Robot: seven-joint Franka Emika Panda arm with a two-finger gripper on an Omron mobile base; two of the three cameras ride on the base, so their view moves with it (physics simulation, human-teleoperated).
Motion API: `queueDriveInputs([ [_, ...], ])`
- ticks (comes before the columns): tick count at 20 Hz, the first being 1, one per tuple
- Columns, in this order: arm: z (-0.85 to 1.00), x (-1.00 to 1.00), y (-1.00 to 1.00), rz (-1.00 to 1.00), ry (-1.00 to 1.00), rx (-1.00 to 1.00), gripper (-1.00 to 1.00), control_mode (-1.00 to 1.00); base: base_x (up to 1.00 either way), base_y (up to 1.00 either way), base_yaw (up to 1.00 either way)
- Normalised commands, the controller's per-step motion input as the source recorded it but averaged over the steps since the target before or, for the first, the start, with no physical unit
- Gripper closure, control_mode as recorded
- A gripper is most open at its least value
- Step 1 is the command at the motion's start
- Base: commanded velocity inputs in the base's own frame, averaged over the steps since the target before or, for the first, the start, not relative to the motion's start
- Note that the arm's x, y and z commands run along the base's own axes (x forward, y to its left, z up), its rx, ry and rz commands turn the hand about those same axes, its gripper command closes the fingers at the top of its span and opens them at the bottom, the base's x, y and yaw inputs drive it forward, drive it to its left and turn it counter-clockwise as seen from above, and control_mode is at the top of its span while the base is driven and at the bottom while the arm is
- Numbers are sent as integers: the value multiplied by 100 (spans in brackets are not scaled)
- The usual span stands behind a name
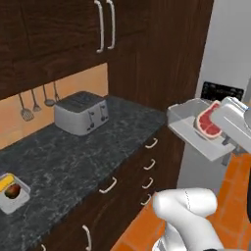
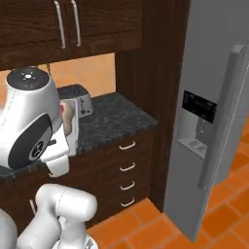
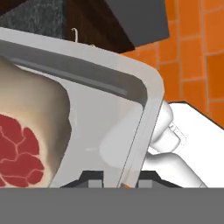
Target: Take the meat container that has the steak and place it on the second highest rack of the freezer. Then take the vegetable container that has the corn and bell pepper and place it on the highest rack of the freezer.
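Note:
The meat container [image 1: 185, 117], a clear grey tray, hangs in the air past the counter's right end, in front of the freezer [image 1: 226, 54]. The steak [image 1: 208, 123], red with a pale fat rim, lies inside it. My gripper [image 1: 227, 142] is shut on the tray's right rim. In the hand view my gripper [image 3: 121, 177] pinches the tray wall [image 3: 131, 109], with the steak [image 3: 19, 153] at the left. The vegetable container [image 1: 11, 203] sits on the counter's near left, holding the yellow corn [image 1: 5, 182] and the dark bell pepper [image 1: 14, 190]. The freezer's racks are hidden.
A silver toaster [image 1: 81, 113] stands at the back of the dark stone counter [image 1: 73, 157]. Dark wooden cabinets [image 1: 59, 34] hang above, and drawers [image 1: 147, 166] run below. The freezer's grey door [image 2: 194, 160] has a dispenser panel [image 2: 199, 107] and a long bar handle [image 2: 220, 116]. The floor [image 2: 146, 223] is orange tile.

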Motion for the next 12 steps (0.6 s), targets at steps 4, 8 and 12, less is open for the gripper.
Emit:
queueDriveInputs([
  [4,0,0,0,0,0,0,100,100,0,-17,-93],
  [8,0,0,0,0,0,0,100,100,0,-67,-78],
  [12,0,0,0,0,0,0,100,100,35,-98,-49],
])
